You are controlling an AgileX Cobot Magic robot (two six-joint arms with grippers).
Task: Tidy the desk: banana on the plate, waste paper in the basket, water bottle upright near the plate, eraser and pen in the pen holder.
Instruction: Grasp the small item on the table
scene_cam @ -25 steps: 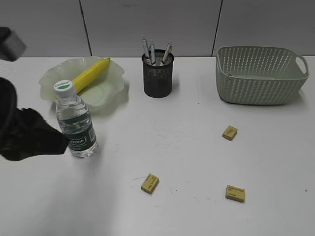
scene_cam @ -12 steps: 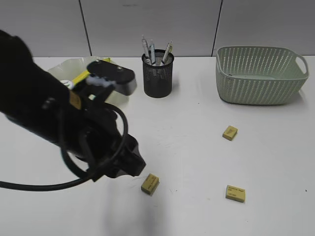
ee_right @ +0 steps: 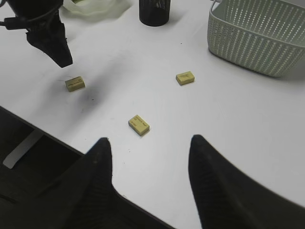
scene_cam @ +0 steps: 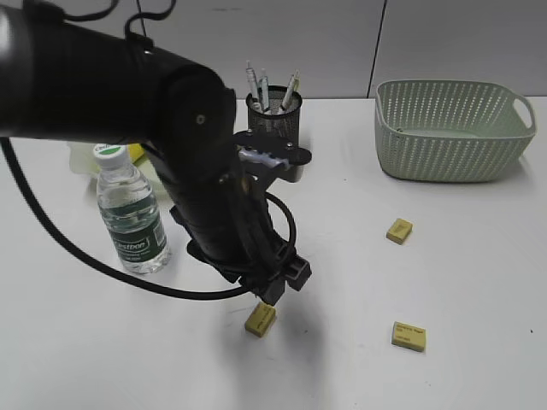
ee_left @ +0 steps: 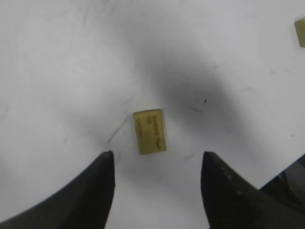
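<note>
Yellow eraser sits nearly square below spread left gripper jaws, so closing w/o lowering first wouldn't grip it.

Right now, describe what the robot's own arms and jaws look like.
The left arm is thick, matte black and tube-like, with a flat black bracket at the wrist and black cables looping off it. The left gripper and right gripper each end in two broad, black, wedge-shaped jaws tapering to blunt tips. No markings show.
</note>
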